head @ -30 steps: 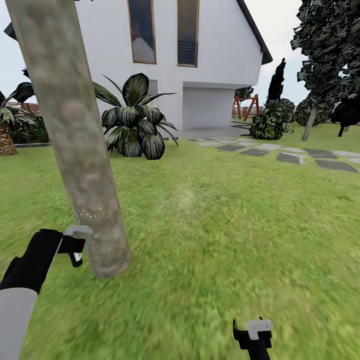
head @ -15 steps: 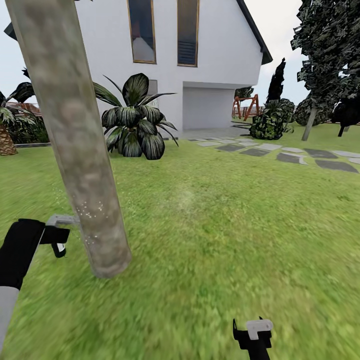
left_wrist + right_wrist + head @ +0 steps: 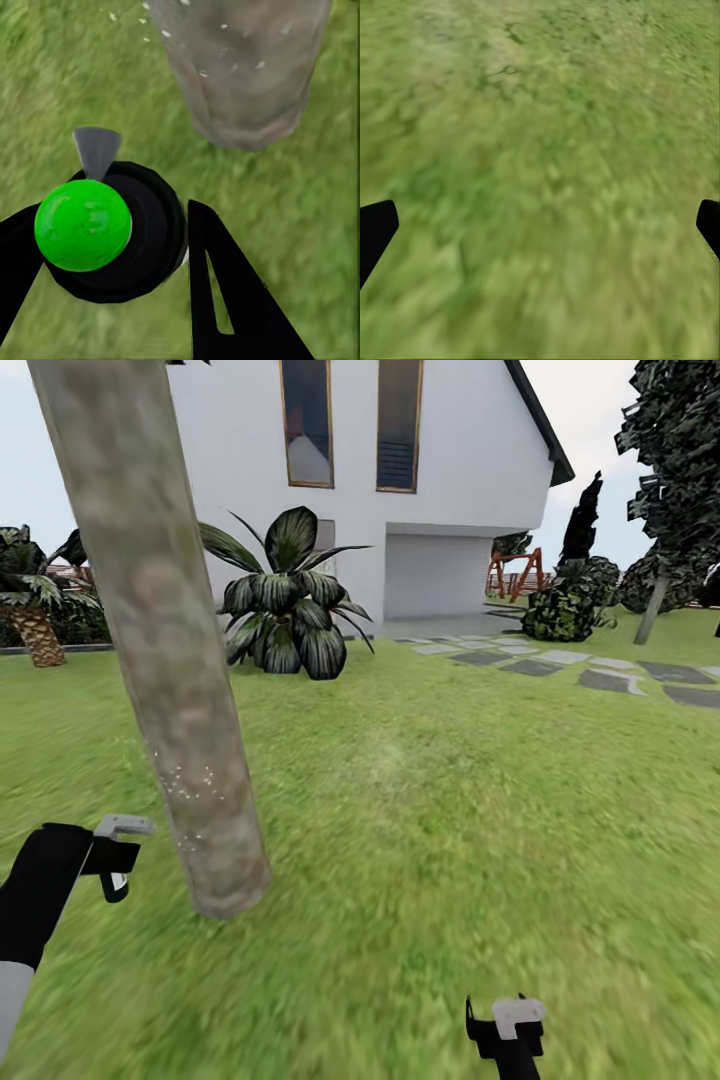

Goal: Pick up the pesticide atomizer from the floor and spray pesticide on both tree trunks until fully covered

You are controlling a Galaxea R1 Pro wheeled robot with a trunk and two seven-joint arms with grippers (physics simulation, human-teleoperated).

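Green lawn (image 3: 450, 810) bears the tree trunk (image 3: 165, 660), shrub (image 3: 285, 605) and paving stones (image 3: 560, 665).

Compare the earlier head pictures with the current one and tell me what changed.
The left end effector, shut on the atomizer, drew back from the tree trunk toward the picture's left edge over the last second. In the last half second the whole scene slid right, so the camera turned rather than the things. The white pesticide specks stayed low on the trunk, and the right end effector stayed open over the grass.

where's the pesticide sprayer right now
The black atomizer with the green ball top sits in the left claw, low at the head view's left, beside the mottled grey-brown tree trunk.
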